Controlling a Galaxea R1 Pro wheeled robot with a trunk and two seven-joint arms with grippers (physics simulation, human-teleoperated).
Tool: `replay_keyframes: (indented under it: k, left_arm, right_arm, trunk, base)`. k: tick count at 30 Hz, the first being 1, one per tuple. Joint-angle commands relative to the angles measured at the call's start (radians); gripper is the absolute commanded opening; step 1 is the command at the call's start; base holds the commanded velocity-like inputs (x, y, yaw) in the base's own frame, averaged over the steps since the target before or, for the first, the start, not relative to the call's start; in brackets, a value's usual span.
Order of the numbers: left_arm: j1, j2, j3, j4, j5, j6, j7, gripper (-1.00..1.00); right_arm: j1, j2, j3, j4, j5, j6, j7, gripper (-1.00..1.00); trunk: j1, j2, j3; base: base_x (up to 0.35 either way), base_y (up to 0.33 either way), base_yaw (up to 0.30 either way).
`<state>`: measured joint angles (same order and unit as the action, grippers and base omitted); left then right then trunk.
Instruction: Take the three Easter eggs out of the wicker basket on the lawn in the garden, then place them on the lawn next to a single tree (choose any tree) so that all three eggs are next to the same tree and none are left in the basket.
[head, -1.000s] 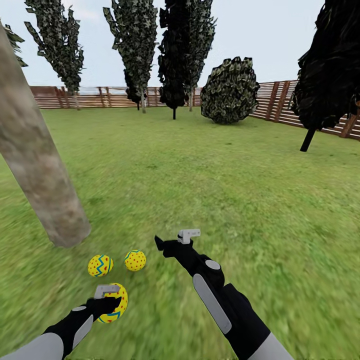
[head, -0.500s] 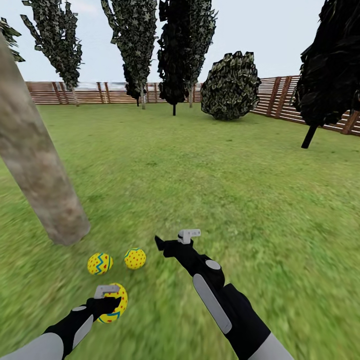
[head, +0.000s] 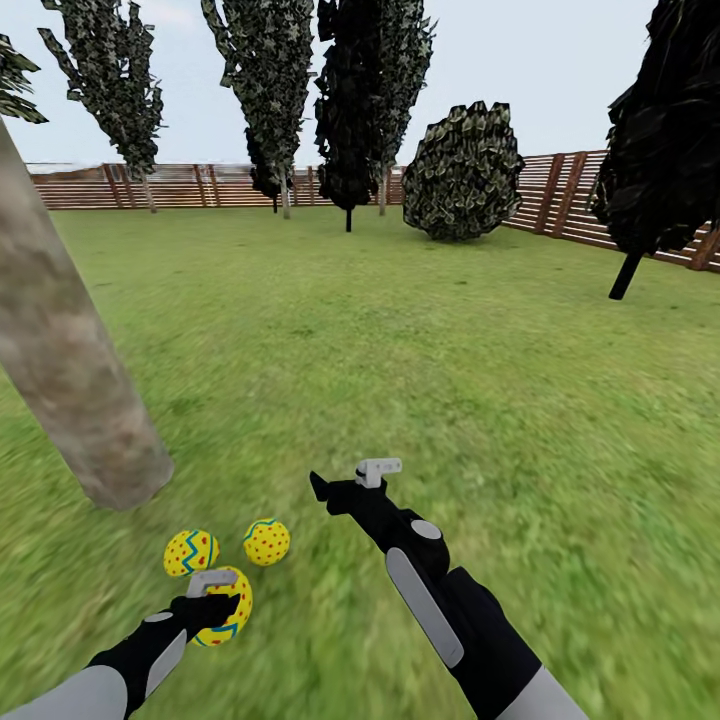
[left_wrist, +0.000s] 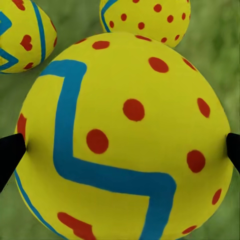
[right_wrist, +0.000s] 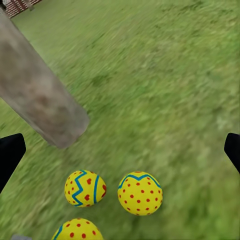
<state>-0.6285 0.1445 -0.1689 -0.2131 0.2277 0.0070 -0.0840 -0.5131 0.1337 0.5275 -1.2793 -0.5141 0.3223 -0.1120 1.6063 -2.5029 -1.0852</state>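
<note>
Where the grass meets the foot of the trunk (head: 75, 400), three round, glossy yellow eggs sit close together: two lie on the lawn (head: 420, 330), one with a blue zigzag (head: 190, 552) and one mostly dotted red (head: 267, 541), while the third egg (head: 228, 604) is clamped in the left gripper (head: 212, 596). From the left wrist that held egg (left_wrist: 125, 140) looms large, its smooth shell crossed by a thick blue zigzag and scattered red dots, with a dark fingertip (left_wrist: 10, 155) pressed against each side and the other two eggs just beyond it. Whether the held egg touches the grass cannot be told. The right wrist looks down on the trunk (right_wrist: 42, 95), a thick, mottled grey-tan cylinder leaning across the green, and on the two loose eggs just beside its base, apart from each other. The right gripper (head: 345, 482) hovers over bare grass with its black fingers spread wide, holding nothing. The head camera takes in the far garden: a brown slatted fence (head: 180, 186), dark narrow trees (head: 355, 110) and a rounded, blocky-leaved bush (head: 462, 172).
</note>
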Motion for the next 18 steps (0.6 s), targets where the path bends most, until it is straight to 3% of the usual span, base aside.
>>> replay_keyframes:
  k: [1,18]
  left_arm:
    - [0.0,0.001,-0.008,0.0,0.01,0.001,0.0,-1.0]
    - [-0.001,0.001,-0.008,-0.001,0.011,-0.001,0.0,-1.0]
  right_arm:
    - [-0.001,0.0,0.002,-0.002,-0.01,0.003,-0.009,1.0]
    - [-0.001,0.0,0.002,-0.004,-0.01,0.003,-0.008,1.0]
  trunk:
    - [0.0,0.0,-0.001]
    - [0.0,0.0,-0.001]
  base:
    - [0.065,0.032,0.0]
    - [0.014,0.022,0.0]
